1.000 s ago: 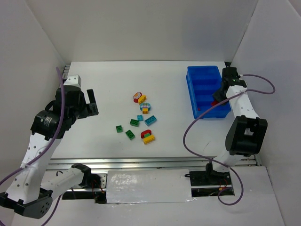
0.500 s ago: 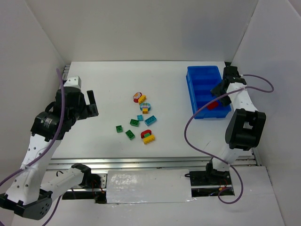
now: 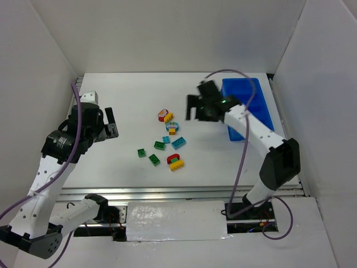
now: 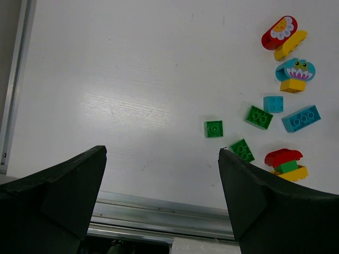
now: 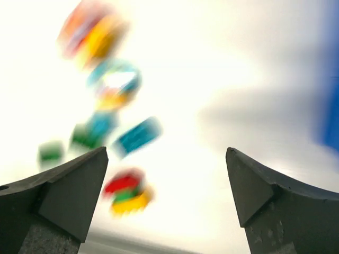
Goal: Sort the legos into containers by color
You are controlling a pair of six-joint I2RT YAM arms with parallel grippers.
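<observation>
Though apart, legos near right end effector

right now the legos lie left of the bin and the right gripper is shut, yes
No: the right gripper is open; the right wrist view shows its jaws wide apart, nothing between. The legos do lie left of the bin.

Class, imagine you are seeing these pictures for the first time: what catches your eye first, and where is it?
A scatter of small red, yellow, green and teal studded plastic bricks lies in the middle of the white table. A bright-blue rectangular plastic bin sits at the far right. The black right gripper hovers open between bricks and bin.
</observation>
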